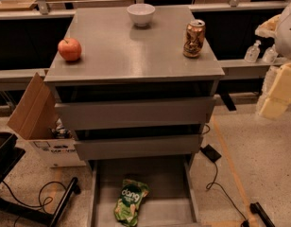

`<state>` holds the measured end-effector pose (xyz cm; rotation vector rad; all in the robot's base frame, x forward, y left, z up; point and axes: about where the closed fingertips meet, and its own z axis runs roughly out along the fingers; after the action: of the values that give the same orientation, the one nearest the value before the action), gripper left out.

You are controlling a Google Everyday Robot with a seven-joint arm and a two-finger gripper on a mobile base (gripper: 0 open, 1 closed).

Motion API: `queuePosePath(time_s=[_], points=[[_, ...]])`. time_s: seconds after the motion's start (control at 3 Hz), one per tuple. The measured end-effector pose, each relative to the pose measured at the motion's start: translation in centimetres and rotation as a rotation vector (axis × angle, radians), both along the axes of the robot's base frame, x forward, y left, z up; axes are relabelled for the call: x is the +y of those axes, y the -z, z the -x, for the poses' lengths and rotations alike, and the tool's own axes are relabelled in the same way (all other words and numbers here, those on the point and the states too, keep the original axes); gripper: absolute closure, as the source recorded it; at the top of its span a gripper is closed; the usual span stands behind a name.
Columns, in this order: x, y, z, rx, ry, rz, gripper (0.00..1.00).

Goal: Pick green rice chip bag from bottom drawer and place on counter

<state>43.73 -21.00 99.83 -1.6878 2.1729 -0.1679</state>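
Observation:
The green rice chip bag [130, 201] lies flat on the floor of the bottom drawer [174, 183], which is pulled open at the foot of the cabinet. The bag sits left of the drawer's middle, near its front. The counter [131, 46] is the grey top of the cabinet, above the two other drawer fronts. My gripper [277, 94] shows as pale blocky parts at the right edge of the view, level with the upper drawers, well to the right of the cabinet and far above the bag. It holds nothing that I can see.
On the counter stand a red apple [69, 49] at the left, a white bowl [141, 14] at the back and a soda can [194, 38] at the right. An open cardboard box [39, 117] stands left of the cabinet. Cables [216, 174] lie on the floor.

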Motion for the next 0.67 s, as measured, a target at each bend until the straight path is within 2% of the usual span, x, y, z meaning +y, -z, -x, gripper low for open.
queuePosePath(time_s=[0.33, 0.67], points=[[0.0, 0.0, 0.0, 0.0, 0.0, 0.0, 0.0], [0.1, 2.2, -0.3, 0.001, -0.005, -0.031, 0.0]])
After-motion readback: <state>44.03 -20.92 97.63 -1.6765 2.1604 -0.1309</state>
